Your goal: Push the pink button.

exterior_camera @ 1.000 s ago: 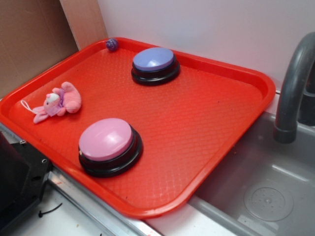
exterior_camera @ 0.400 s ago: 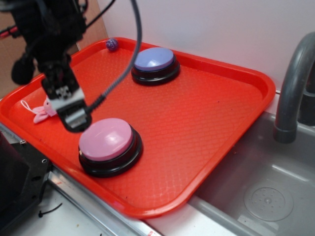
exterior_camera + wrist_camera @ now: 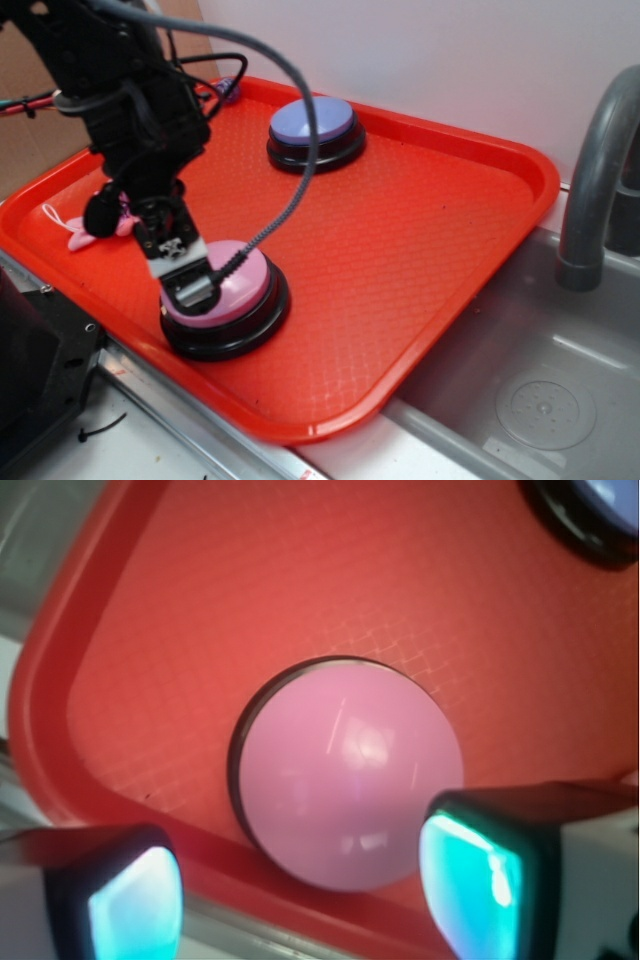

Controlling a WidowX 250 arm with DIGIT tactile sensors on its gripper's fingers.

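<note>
Pincer (image 3: 187, 285) (jaws spread wide) sits low over the pink button (image 3: 350, 770).

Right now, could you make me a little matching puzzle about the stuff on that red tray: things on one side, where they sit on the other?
Things:
1. round pink dome button on a black base
2. round blue-lavender dome button on a black base
3. small pink plush toy
4. small purple ball

Places on the red plastic tray:
A. far corner
B. left side, partly behind the arm
C. near edge, under the robot's hand
D. far side, middle

Pairs: 1-C, 2-D, 3-B, 4-A
</note>
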